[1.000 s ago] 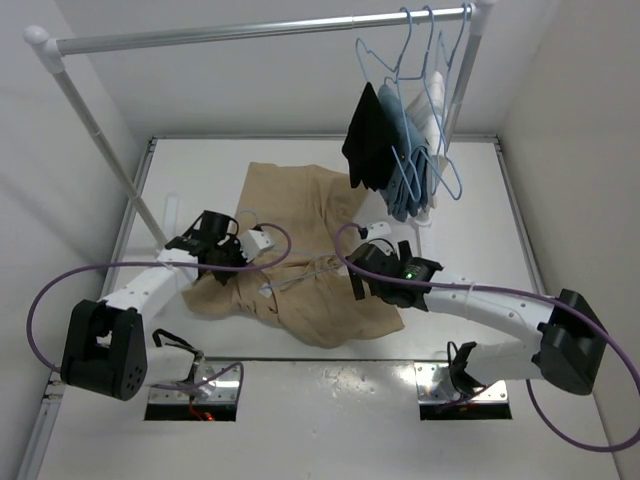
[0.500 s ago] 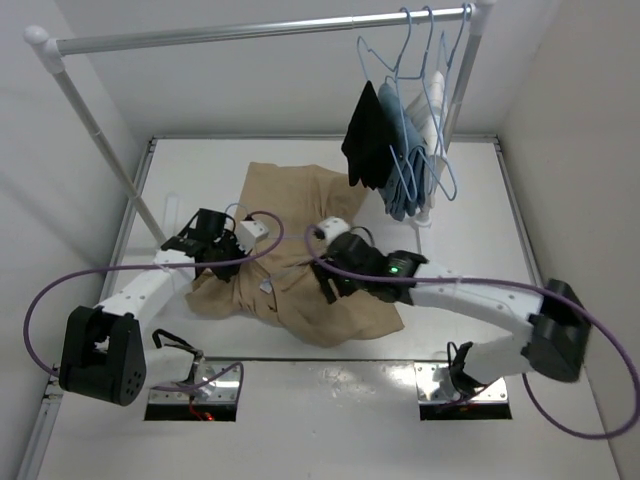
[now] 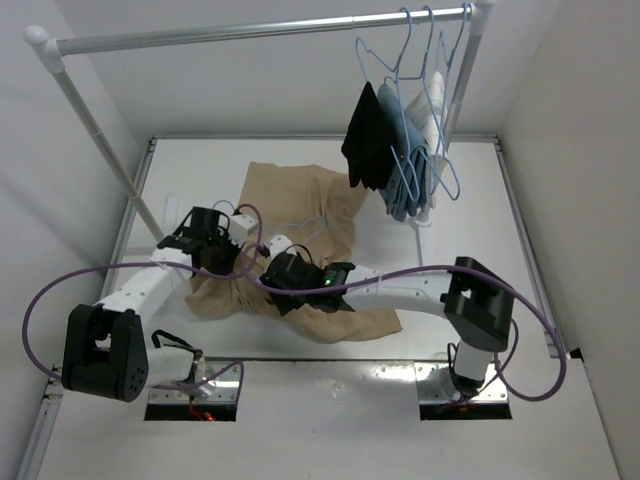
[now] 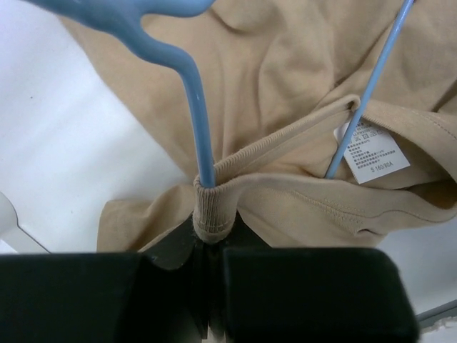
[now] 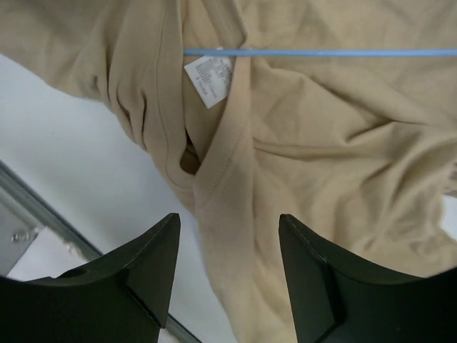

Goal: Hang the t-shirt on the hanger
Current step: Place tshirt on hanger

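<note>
The tan t-shirt (image 3: 300, 210) lies crumpled on the white table. In the left wrist view my left gripper (image 4: 211, 239) is shut on the ribbed collar (image 4: 214, 207), and the pale-blue hanger (image 4: 194, 107) runs into that collar fold at the jaws. A second hanger wire (image 4: 371, 86) passes the white label (image 4: 371, 153). From above, my left gripper (image 3: 226, 262) sits at the shirt's left edge, with my right gripper (image 3: 278, 283) close beside it. My right gripper (image 5: 228, 221) is open and hovers over the collar (image 5: 214, 179). The hanger's bar (image 5: 321, 52) crosses the cloth beyond it.
A clothes rail (image 3: 250, 32) spans the back, with a slanted pole (image 3: 100, 140) on the left. At its right end hang a black garment (image 3: 365, 140) and a blue one (image 3: 405, 155) on like hangers. A metal strip (image 5: 43, 207) lines the table edge near the collar.
My right arm has swept left across the shirt to the collar, ending beside my left gripper, and its jaws have narrowed. My left gripper has kept its hold and shifted slightly.
</note>
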